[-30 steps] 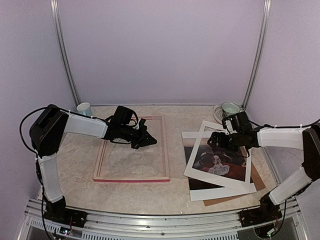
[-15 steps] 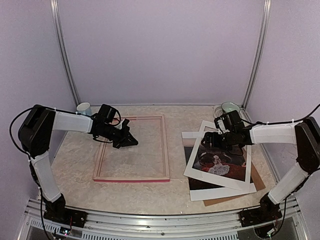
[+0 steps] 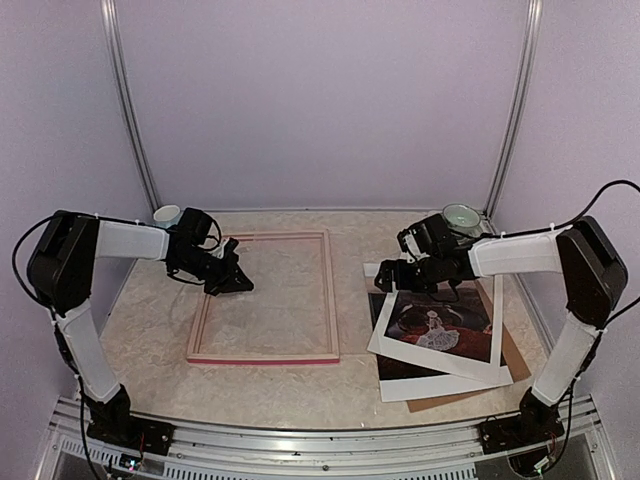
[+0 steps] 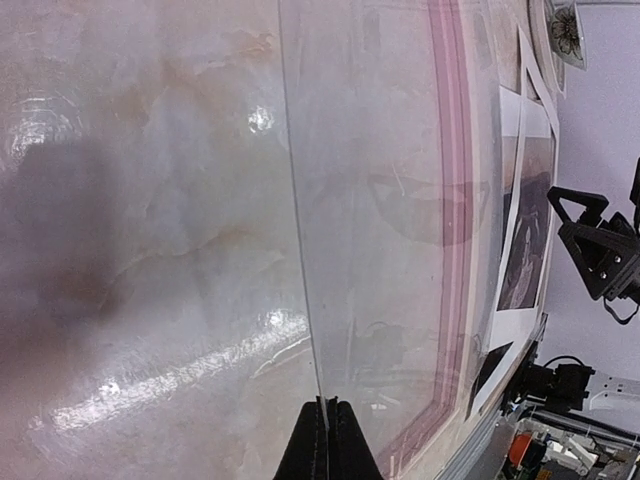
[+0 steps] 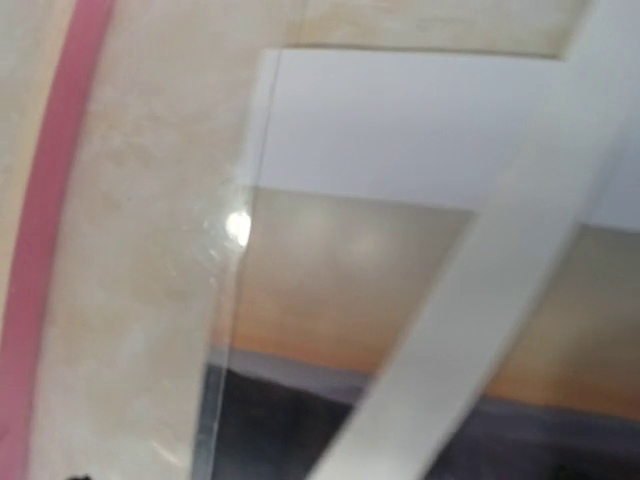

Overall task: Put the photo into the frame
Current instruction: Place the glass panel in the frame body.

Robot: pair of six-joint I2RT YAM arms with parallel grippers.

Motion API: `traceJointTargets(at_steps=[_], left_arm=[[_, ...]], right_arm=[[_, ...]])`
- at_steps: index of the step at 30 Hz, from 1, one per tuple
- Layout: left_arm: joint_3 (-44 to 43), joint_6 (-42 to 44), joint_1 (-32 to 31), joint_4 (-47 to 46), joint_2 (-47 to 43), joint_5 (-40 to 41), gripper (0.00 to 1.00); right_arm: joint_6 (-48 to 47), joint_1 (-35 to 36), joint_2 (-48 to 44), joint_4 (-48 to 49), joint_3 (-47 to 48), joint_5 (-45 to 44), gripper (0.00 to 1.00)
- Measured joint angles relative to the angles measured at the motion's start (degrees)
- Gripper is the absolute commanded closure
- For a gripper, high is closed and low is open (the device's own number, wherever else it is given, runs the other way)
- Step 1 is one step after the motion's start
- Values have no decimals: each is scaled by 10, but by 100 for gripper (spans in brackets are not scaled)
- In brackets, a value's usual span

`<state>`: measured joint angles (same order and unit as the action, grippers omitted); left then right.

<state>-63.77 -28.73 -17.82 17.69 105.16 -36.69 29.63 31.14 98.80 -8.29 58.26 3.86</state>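
L gripper (image 4: 325,425) pinching pane (image 4: 380,250) edge, left-centre, over frame (image 3: 262,357) | R gripper (image 3: 387,284) right-centre, grip: cannot tell | photo (image 3: 437,322) lower right under mat (image 3: 430,361), outside frame

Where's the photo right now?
In the overhead view, the photo lies right of the pink frame, under the white mat, near the right gripper.

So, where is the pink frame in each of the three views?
Top external: the frame lies flat, left of centre.
Left wrist: the frame shows as one pink rail, upright, right of centre.
Right wrist: the frame is a pink strip along the left edge.
Shared landmark: the white mat, to its right everywhere.
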Motion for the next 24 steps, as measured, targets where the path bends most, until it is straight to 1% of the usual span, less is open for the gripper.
traceJointTargets(at_steps=[3, 7, 14, 24], left_arm=[[0, 11, 7, 10, 0, 12, 97], [0, 26, 13, 24, 0, 26, 93], [-15, 54, 36, 63, 0, 52, 91], [-32, 72, 41, 83, 2, 76, 91]], right_arm=[[-1, 10, 21, 0, 20, 2, 1], [-2, 21, 38, -1, 39, 2, 1], [-3, 32, 66, -1, 72, 5, 1], [-11, 50, 109, -7, 123, 16, 1]])
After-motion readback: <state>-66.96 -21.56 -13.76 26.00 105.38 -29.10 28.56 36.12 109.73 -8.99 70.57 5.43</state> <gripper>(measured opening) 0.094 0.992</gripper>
